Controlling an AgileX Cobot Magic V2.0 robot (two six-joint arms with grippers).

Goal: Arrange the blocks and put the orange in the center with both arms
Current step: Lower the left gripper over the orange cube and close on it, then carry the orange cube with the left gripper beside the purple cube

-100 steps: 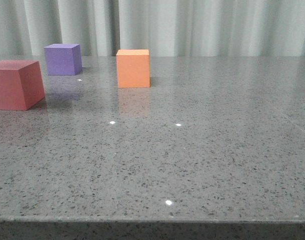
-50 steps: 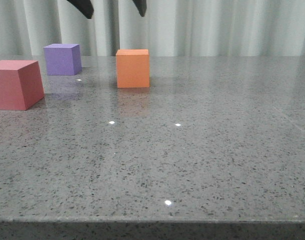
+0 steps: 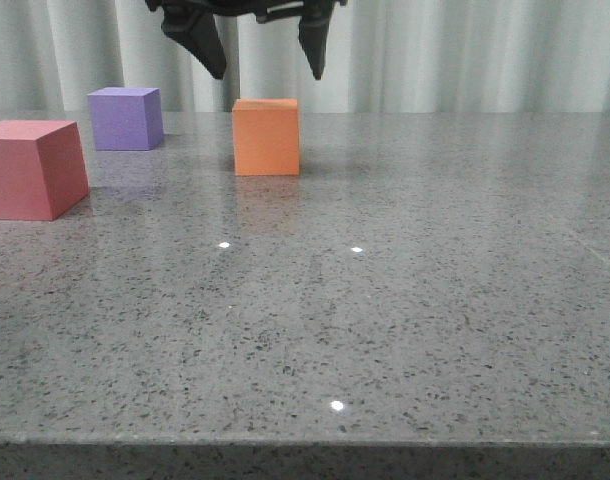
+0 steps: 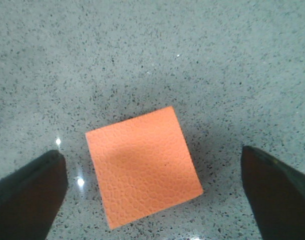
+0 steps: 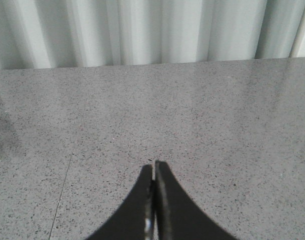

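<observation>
Front view. Table [image 3: 405, 320]: grey speckled stone surface, glossy, with small light reflections; pale pleated curtain [image 3: 465, 55] behind its far edge. Orange cube [image 3: 266, 136]: far part of the table, left of centre, standing flat and square to the camera, its faint reflection on the table in front of it. Purple cube [image 3: 125, 118]: far left, to the left of the orange cube and well apart from it. Pinkish-red cube [image 3: 32, 168]: left edge of the view, nearer than the purple one, partly cut off by the frame. Left tool [image 3: 268, 58]: black, hanging above the orange cube, fingers spread wide, one tip on each side of the cube's top and clear of it; holding nothing.

Left wrist view. Orange cube [image 4: 143, 165]: seen from straight above, textured top face, turned slightly askew to the tool's line. It sits between the two black fingers [image 4: 27, 195], which stand well apart from its sides, no contact. Table [image 4: 142, 50] speckled all round, with a soft shadow about the cube.

Right wrist view. Right tool [image 5: 154, 172]: two black fingers pressed together tip to tip, nothing between them. Bare table [image 5: 217, 125] ahead, curtain [image 5: 142, 30] at the far edge. No cube in this view.
</observation>
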